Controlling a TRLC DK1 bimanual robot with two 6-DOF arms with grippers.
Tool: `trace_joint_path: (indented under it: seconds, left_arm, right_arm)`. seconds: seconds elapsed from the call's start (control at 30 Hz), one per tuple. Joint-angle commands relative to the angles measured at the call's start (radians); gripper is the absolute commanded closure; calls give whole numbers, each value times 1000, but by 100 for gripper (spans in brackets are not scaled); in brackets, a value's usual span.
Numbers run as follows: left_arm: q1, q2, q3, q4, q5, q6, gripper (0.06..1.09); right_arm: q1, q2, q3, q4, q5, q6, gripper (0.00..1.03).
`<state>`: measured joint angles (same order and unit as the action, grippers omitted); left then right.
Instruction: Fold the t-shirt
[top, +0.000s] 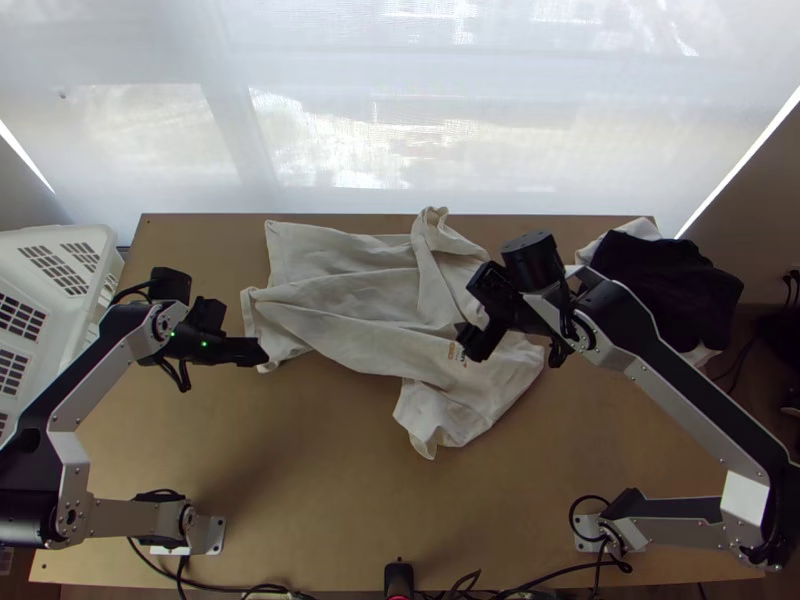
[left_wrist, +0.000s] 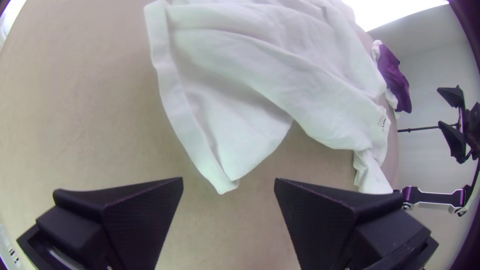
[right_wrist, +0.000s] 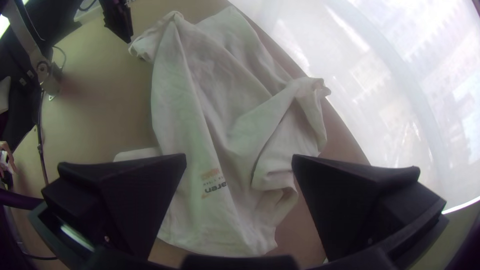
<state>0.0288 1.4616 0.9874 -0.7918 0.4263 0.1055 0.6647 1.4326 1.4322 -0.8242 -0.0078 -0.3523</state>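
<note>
White and rumpled, the t-shirt (top: 340, 300) lies unfolded on the counter (top: 300, 480), near the open, empty jaws of the left arm (top: 100, 388) and right arm (top: 662, 388), so flattening seems in hand, calling next for pinching the hem corner (left_wrist: 225, 184) and easing it outward.

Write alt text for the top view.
A rumpled white t-shirt lies unfolded across a wooden table, between two robot arms; the left gripper is at its hem, the right gripper above its printed part.
</note>
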Motion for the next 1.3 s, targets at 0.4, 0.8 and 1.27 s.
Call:
trace_joint_path:
  seconds: [0.4, 0.8, 1.27]
  left_arm:
    - [-46, 75, -95, 241, 6, -70, 82]
    - [-72, 54, -62, 269, 8, -125, 105]
    - [-56, -14, -92, 270, 20, -153, 105]
  right_arm:
    - [56, -4, -9, -44, 2, -1, 5]
    - [269, -24, -156, -81, 2, -27, 5]
    - [472, 154, -161, -49, -6, -71, 6]
